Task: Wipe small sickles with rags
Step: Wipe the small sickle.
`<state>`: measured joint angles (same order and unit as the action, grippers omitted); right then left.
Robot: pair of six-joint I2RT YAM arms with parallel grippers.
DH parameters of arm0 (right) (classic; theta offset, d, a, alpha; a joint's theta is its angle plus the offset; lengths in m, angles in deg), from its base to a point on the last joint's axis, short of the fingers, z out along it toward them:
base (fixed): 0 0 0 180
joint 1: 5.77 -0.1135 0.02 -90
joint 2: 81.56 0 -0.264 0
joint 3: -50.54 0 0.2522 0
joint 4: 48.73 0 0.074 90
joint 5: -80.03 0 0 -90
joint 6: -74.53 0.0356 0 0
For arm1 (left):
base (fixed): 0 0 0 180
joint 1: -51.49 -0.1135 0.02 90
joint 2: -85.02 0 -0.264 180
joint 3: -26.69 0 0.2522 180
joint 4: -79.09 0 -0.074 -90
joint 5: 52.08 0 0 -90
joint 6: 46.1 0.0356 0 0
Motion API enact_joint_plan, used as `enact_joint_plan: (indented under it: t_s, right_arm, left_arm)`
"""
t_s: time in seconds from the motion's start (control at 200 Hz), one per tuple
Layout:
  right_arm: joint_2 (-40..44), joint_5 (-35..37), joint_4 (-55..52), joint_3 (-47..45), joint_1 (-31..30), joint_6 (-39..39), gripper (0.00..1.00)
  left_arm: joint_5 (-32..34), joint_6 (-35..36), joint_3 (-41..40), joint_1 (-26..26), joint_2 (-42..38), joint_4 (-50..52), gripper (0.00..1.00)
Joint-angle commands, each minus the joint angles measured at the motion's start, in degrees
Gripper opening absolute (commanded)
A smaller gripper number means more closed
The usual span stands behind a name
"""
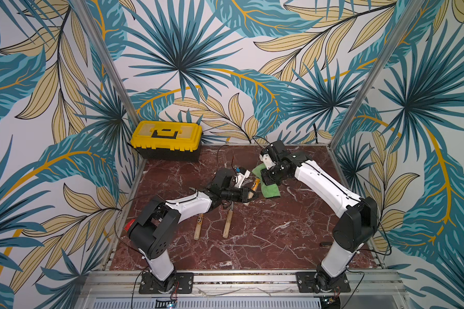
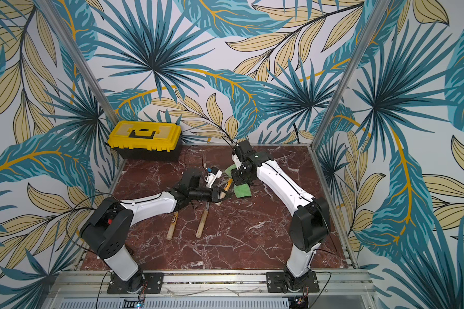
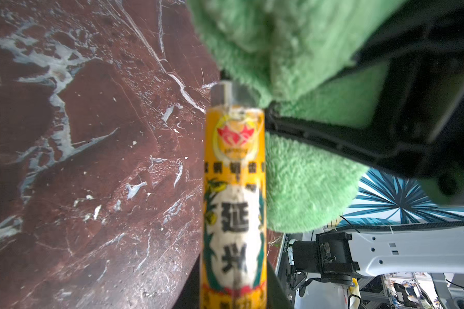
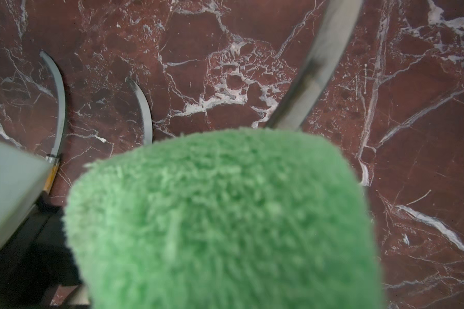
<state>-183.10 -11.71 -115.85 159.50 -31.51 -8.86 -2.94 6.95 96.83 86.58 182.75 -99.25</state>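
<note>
Two grips | left gripper (image 1: 253,195) clamps sickle (image 3: 235,187) by labelled wooden handle | right gripper (image 1: 270,184) pinches fuzzy green rag (image 1: 272,192)

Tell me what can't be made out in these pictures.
Both top views: the left arm mostly hides the lying sickles' blades.
Right wrist view: the green rag covers much of the held sickle.
Left wrist view: small print on its handle label is blurred.
</note>
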Motion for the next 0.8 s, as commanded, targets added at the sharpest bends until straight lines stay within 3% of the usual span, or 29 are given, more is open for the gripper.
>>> enact_joint_plan:
  t_s: [0.0,0.796]
  right_arm:
    - [-2.6,-0.3,2.7,1.4,1.5,-1.5,0.04]
    - [-20.0,-2.7,-3.1,19.7,5.3,-8.0,0.04]
  left_arm:
    - [-3.7,3.8,-0.1,1.5,-2.7,-2.3,0.0]
    - [2.9,13.9,-2.1,5.7,-10.1,11.3,0.0]
